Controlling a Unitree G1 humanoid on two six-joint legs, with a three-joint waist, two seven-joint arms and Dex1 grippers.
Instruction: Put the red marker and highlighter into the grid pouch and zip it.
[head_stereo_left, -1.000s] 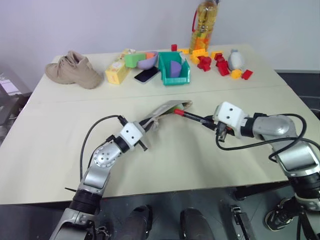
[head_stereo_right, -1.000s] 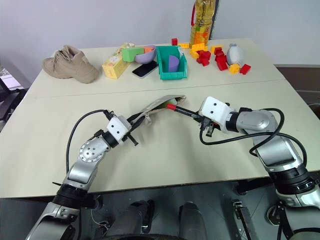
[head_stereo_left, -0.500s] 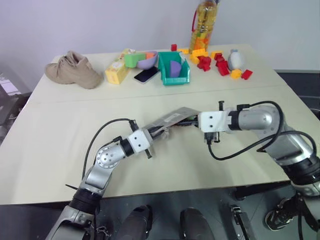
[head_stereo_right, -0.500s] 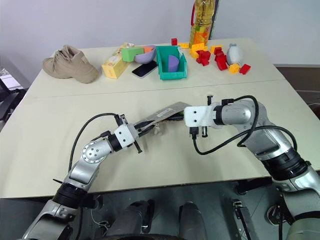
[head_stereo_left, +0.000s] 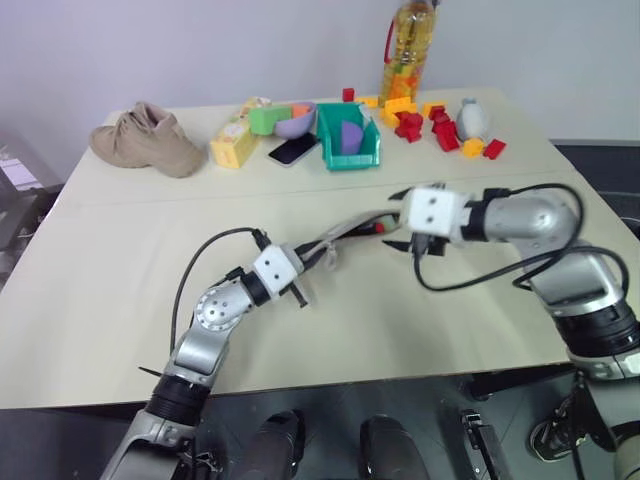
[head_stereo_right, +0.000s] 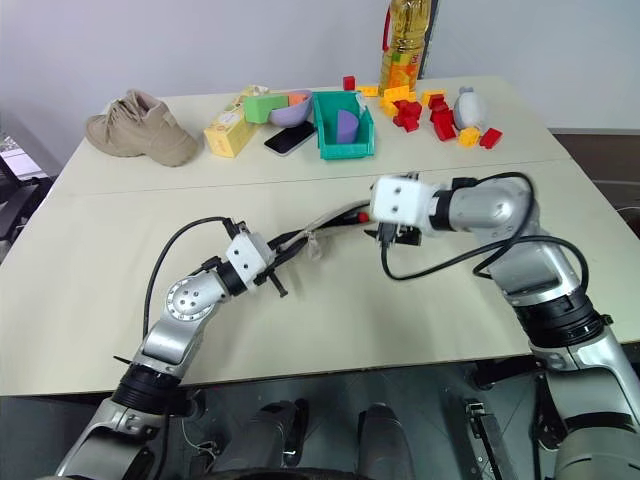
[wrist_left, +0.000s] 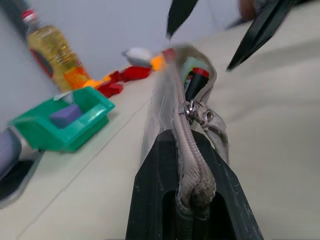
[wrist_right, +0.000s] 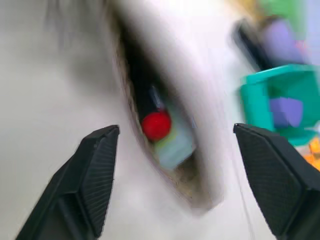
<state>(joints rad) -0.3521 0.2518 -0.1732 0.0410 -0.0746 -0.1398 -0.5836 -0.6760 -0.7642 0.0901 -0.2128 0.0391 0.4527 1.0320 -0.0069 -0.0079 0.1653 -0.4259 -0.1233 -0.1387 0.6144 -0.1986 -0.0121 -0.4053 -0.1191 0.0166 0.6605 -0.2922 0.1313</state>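
Note:
The grid pouch hangs tilted just above the table's middle, and my left gripper is shut on its zipper end. Its mouth gapes toward my right gripper. Inside that mouth lie the red marker, its red end poking out, and the pale highlighter beside it. My right gripper is open, its fingers spread on either side of the pouch mouth and touching nothing. The zipper pull sits close to my left fingers.
Along the far edge stand a tan cap, a yellow box, a phone, a teal bin, an oil bottle and scattered red and yellow blocks.
My right gripper pushed the red marker into the pouch, then opened, let it go and rose. The left gripper kept its hold and lifted the pouch end slightly.

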